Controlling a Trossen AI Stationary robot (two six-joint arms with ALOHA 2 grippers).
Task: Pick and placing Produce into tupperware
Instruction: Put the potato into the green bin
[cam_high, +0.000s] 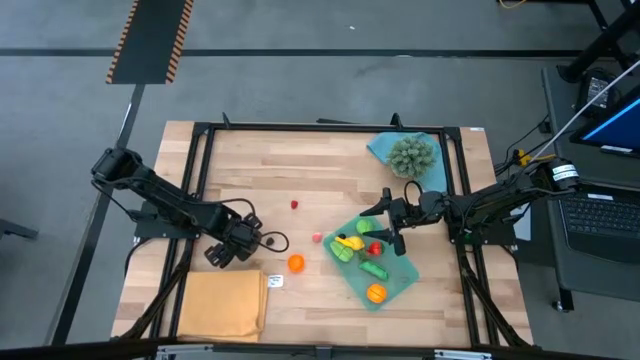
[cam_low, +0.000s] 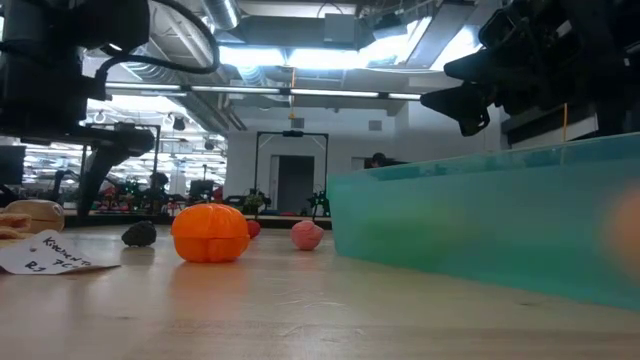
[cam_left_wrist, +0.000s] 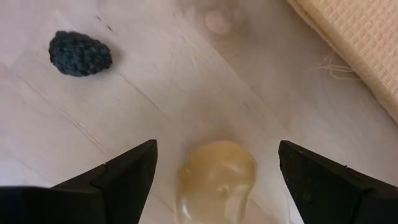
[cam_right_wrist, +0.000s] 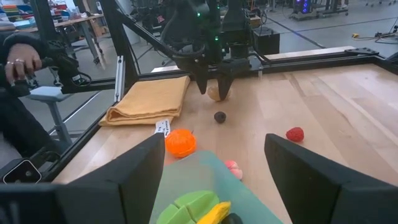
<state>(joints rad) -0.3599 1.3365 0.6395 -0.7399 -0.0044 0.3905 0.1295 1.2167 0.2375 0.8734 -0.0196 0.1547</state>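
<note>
Left gripper (cam_high: 228, 250) sits low over the table (cam_high: 300, 160) in the high view, just beside the orange cloth (cam_high: 222, 305), with an orange piece (cam_high: 296, 263) nearby. Right gripper (cam_high: 385, 222) hovers over the teal tupperware (cam_high: 400, 268), which holds yellow, green, red and orange produce; a red piece (cam_high: 295, 205) and a pink piece (cam_high: 316, 238) lie on the wood, the pink one right beside the tupperware. A spiky ball (cam_high: 412, 155) rests on a blue cloth (cam_high: 383, 148).

Low view: the orange piece (cam_low: 210, 232), a dark piece (cam_low: 139, 234) and the pink piece (cam_low: 307, 235) lie beside the tupperware wall (cam_low: 480, 220).

Left wrist view: the fingers (cam_left_wrist: 124, 171) stand wide apart around a tan piece (cam_left_wrist: 216, 180) on the table, not touching it; the dark piece (cam_left_wrist: 81, 53) lies apart.

Right wrist view: its fingers (cam_right_wrist: 311, 165) are spread wide, holding nothing, above the tupperware (cam_right_wrist: 199, 168).
</note>
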